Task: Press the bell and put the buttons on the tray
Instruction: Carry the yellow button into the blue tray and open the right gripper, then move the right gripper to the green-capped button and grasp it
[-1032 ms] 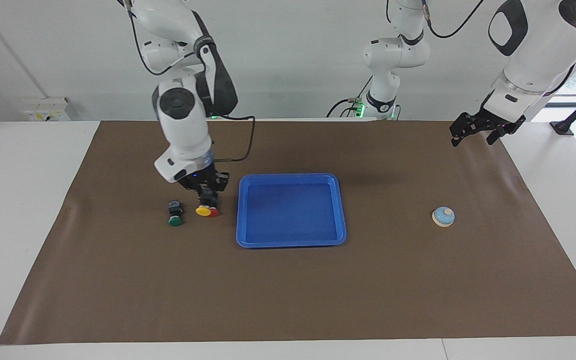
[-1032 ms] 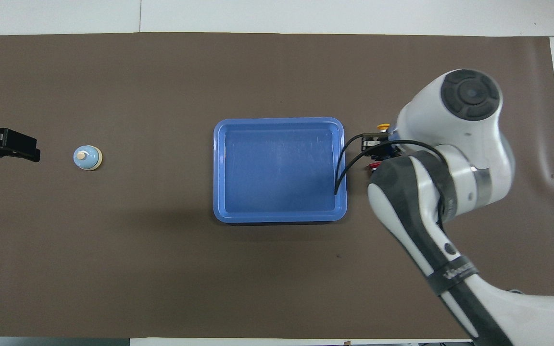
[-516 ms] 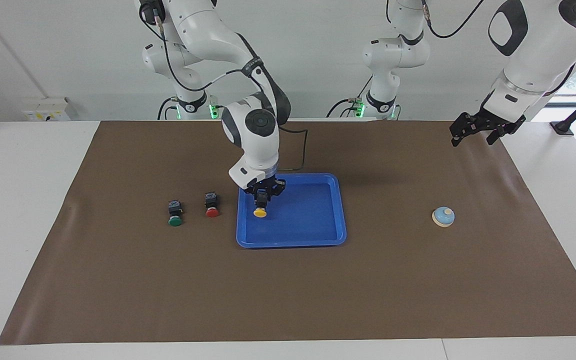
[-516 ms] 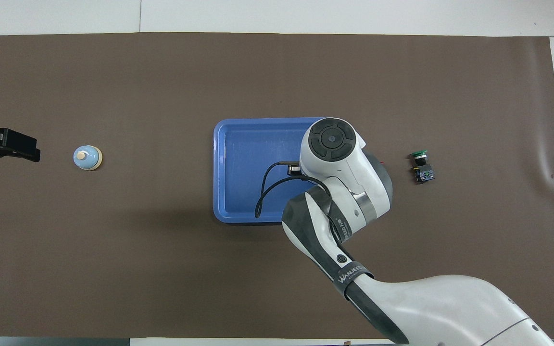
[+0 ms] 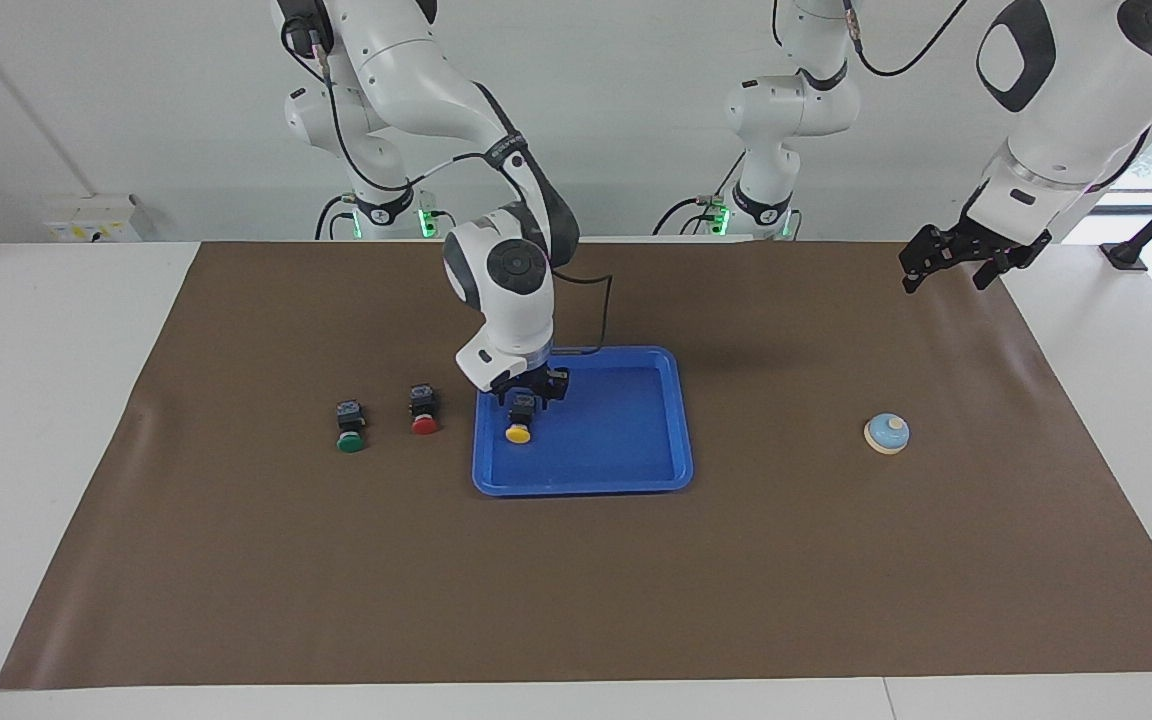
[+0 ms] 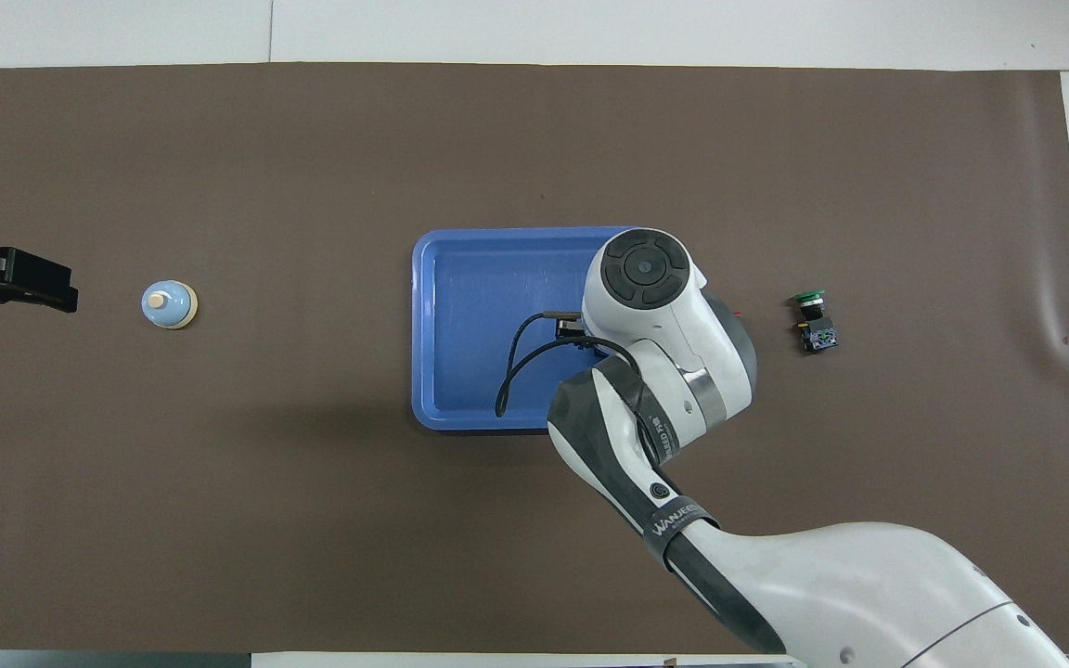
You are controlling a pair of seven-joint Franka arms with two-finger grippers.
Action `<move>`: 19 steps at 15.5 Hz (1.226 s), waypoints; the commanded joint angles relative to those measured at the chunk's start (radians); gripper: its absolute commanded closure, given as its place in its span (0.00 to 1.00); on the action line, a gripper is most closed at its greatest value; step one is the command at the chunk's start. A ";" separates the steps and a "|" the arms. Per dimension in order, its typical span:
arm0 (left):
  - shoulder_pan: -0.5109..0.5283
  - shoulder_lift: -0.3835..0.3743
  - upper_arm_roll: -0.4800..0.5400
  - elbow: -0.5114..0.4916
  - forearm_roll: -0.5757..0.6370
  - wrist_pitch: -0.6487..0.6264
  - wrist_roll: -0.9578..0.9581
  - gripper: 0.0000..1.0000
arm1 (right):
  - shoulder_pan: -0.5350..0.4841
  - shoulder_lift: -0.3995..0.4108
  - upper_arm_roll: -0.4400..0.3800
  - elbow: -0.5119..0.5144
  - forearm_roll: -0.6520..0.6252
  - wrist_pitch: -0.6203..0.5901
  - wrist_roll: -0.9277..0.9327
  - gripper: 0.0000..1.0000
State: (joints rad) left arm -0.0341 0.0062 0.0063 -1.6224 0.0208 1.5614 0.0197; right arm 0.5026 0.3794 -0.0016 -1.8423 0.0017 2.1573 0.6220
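Yellow button (image 5: 517, 433) lies in the tray (image 5: 636, 480), at the end toward the right arm. Right end effector (image 5: 524, 398) sits directly over its body; grip state unclear. Red button (image 5: 424, 411) and green button (image 5: 350, 427) lie on the counter beside the tray. Bell (image 5: 886, 433) near the left arm's end. Left end effector (image 5: 946, 262) waits, spread wide.

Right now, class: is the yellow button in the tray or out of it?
In. The yellow button lies on the floor of the blue tray, inside its rim, directly under the right gripper.

Right claw (image 5: 526, 392) points down, arm reaching low; left claw (image 5: 956, 262) waits raised, open.
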 commanded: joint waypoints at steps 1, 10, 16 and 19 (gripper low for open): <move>-0.003 -0.014 0.003 -0.005 0.007 -0.011 -0.006 0.00 | -0.061 -0.101 -0.003 -0.014 0.017 -0.045 -0.034 0.00; -0.003 -0.014 0.003 -0.005 0.008 -0.011 -0.006 0.00 | -0.432 -0.172 -0.004 -0.066 0.008 -0.060 -0.732 0.00; -0.003 -0.014 0.003 -0.005 0.008 -0.011 -0.006 0.00 | -0.457 -0.166 -0.005 -0.210 -0.002 0.090 -0.755 0.00; -0.003 -0.014 0.003 -0.005 0.008 -0.011 -0.004 0.00 | -0.452 -0.160 -0.004 -0.254 -0.002 0.108 -0.754 0.00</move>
State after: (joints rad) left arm -0.0341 0.0062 0.0062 -1.6224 0.0208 1.5614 0.0197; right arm 0.0590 0.2270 -0.0135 -2.0528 0.0014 2.2308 -0.1140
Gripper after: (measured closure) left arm 0.000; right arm 0.000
